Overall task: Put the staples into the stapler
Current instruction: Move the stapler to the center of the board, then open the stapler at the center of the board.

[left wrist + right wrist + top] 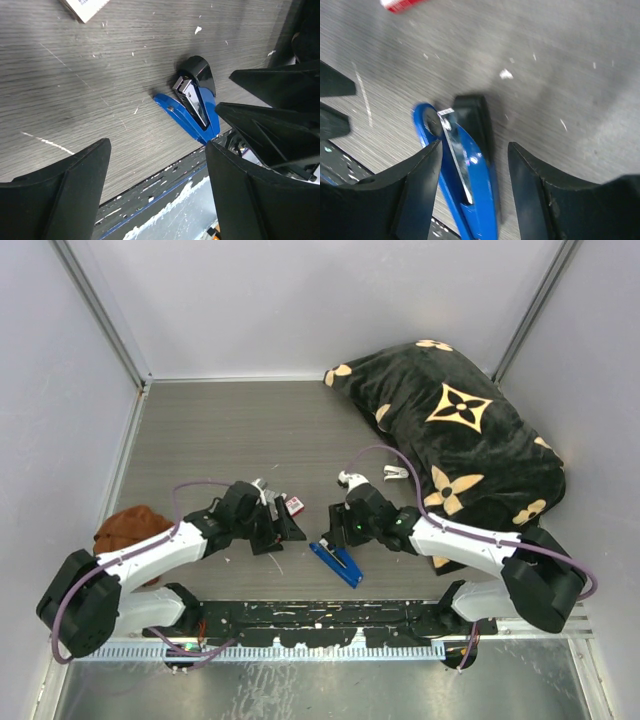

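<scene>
near the stapler [336,563], a red-white box [295,505]; cushion [450,430] beyond

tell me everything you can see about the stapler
The stapler is slim, blue and plastic-looking, with a black cap at one end. It lies hinged open on the grey table close to the near edge, its silver metal channel exposed. The right gripper straddles it, jaws apart; whether they touch it is unclear.

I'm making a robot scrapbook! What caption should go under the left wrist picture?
Opened blue stapler lying on the grey table, seen between the left gripper's open jaws.
</scene>
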`<state>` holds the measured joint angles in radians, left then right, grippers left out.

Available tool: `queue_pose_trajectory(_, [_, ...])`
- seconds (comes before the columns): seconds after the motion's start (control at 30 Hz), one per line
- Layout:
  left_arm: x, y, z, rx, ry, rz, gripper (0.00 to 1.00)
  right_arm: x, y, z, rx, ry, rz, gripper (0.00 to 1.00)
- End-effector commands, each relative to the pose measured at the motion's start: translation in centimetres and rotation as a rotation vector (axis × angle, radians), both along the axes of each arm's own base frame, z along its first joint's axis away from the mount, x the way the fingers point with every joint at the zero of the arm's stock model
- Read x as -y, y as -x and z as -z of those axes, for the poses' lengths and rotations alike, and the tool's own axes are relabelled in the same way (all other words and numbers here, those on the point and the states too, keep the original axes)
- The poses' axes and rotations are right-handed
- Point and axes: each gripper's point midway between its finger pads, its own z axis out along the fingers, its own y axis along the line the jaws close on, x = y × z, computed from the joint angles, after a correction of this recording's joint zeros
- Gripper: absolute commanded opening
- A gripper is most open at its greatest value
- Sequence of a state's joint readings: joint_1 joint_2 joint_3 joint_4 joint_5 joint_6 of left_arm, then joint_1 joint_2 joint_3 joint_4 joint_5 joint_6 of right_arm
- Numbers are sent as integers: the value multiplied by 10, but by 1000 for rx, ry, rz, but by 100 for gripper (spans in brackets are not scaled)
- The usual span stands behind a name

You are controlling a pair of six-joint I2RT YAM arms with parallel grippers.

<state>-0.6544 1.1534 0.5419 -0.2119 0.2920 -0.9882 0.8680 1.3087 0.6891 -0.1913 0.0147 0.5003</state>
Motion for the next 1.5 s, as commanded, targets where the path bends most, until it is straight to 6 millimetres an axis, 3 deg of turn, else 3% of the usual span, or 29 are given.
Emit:
queue_pose_trajectory(0.0, [26, -17, -21, 55, 87, -17, 77, 4, 22, 11, -94, -105, -27, 59])
queue_pose_trajectory(0.37, [39, -19, 13, -38, 67, -21, 71, -5, 27, 36, -150, -167, -25, 45])
queue_pose_trajectory(0.77, [48, -18, 34, -92, 39, -6, 64, 1, 31, 44, -147, -161, -15, 43])
queue_pose_trajectory(0.93, [54, -10, 33, -114, 46, 10, 52, 5, 28, 45, -133, -147, 8, 42])
queue_pose_trajectory(1.0, [51, -5, 33, -121, 28, 11, 54, 6, 26, 44, -121, -146, 17, 42])
queue_pose_trajectory(1.1, [39, 0, 36, -130, -27, -13, 66, 8, 24, 41, -103, -141, 27, 41])
queue_pose_trajectory(1.2, [33, 2, 32, -137, -33, -44, 66, 9, 23, 40, -86, -135, 31, 40])
queue_pose_trajectory(1.47, [42, -4, 17, -122, 11, -69, 60, 9, 22, 39, -65, -129, 26, 40])
